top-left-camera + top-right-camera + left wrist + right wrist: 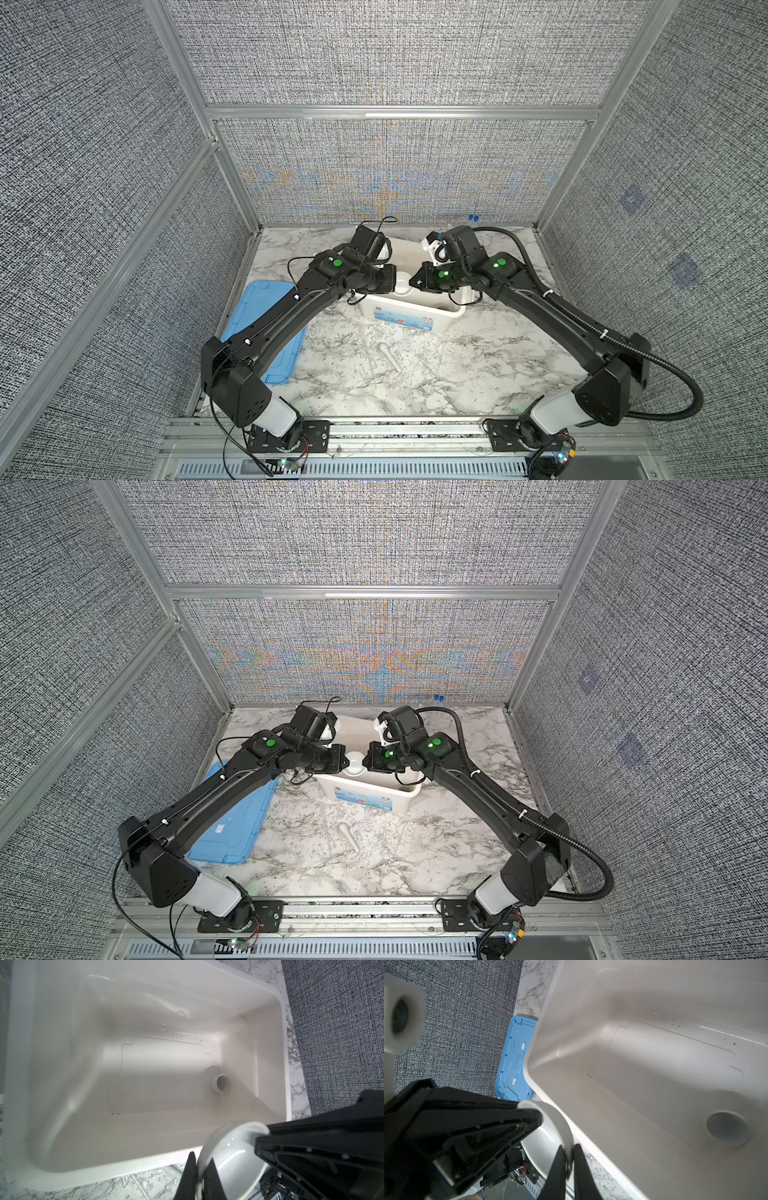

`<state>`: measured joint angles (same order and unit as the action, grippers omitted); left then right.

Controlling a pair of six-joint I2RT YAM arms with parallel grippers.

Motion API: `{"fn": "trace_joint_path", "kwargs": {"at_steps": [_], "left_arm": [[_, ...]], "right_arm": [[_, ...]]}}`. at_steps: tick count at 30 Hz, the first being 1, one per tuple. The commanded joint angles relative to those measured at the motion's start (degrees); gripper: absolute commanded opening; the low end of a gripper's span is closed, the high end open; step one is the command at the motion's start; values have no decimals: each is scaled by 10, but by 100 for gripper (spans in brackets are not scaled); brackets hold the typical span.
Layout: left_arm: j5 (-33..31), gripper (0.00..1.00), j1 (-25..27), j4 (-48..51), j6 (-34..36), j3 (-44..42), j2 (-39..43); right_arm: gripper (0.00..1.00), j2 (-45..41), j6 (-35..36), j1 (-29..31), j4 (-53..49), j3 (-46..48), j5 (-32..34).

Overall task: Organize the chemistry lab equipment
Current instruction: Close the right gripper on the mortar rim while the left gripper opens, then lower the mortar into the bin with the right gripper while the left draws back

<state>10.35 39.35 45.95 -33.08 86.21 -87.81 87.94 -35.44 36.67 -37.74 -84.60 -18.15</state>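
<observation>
Above the near wall of the white plastic tub, I hold the small glossy white mortar bowl, left gripper and right gripper pinching opposite rims, tub interior just beyond.

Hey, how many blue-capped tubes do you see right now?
2. One tube sits beside the other tube at the back edge of the table, against the rear wall. Others may be hidden from view.

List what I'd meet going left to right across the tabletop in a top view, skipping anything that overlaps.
In a top view: light-blue lid → left gripper → mortar bowl, pinched at its rim from both sides → right gripper → blue-capped tubes by the back wall.
</observation>
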Motion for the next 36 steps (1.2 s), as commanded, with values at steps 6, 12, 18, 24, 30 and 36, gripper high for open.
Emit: {"fn": "trace_joint_path", "kwargs": {"at_steps": [6,12,18,24,30,36], "left_arm": [[15,4,-7,-49,-10,-17,14],[4,49,-22,-52,-11,-28,20],[-39,59,-33,-30,-10,-38,48],[-117,63,-46,23,-8,-52,106],[-148,73,-76,55,-5,-103,173],[-135,78,-98,56,-22,-180,237]], "right_arm": [[0,32,-11,1,15,-27,-6],[0,59,0,1,12,-40,25],[0,112,8,2,12,-73,50],[0,199,-10,5,12,-125,61],[0,292,-31,17,-4,-189,82],[0,346,-31,26,-17,-209,123]]}}
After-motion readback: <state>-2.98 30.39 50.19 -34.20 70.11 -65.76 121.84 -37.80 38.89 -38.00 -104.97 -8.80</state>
